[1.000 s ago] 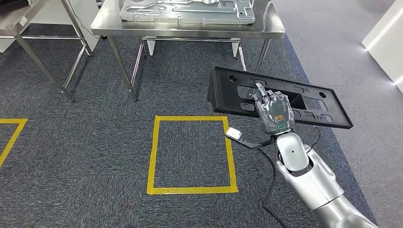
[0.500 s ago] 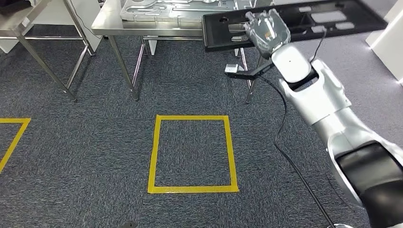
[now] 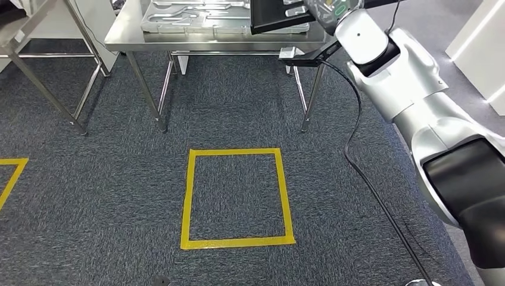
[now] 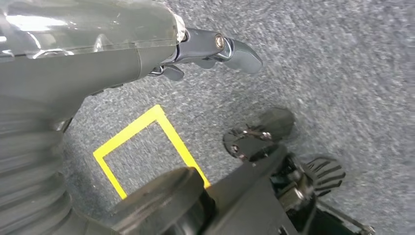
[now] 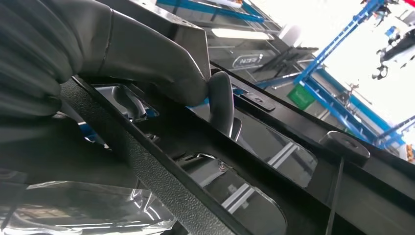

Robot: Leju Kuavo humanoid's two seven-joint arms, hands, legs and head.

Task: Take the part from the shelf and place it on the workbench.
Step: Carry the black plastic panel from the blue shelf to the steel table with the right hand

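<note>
right arm raised toward the top edge of the head view, silver with a black upper section. right hand (image 3: 329, 8) is cut off by the frame edge there; it holds the long black plastic part with cut-out openings (image 3: 275, 15), which hangs in the air over the near right corner of the stainless steel counter (image 3: 122, 37). the part does not touch the counter top.

right wrist view: thick grey thumb (image 5: 147, 54) lies over the upper edge of the black part (image 5: 161, 181), a darker finger (image 5: 222, 103) hooked through one of its openings. textured black rim of the part runs diagonally across the view; blue racking shows through the openings behind it.

on the counter, a flat grey metal panel with ribs and slots (image 3: 196, 15) lies beside the part's left end.

floor is dark grey carpet (image 3: 89, 196) with a yellow tape square (image 3: 236, 197) marked in front of the counter. black cable (image 3: 357, 161) trails down from the right wrist to the floor.

left wrist view: left hand (image 4: 210, 49) hangs over the carpet, holds nothing, fingers loosely curved and apart.
</note>
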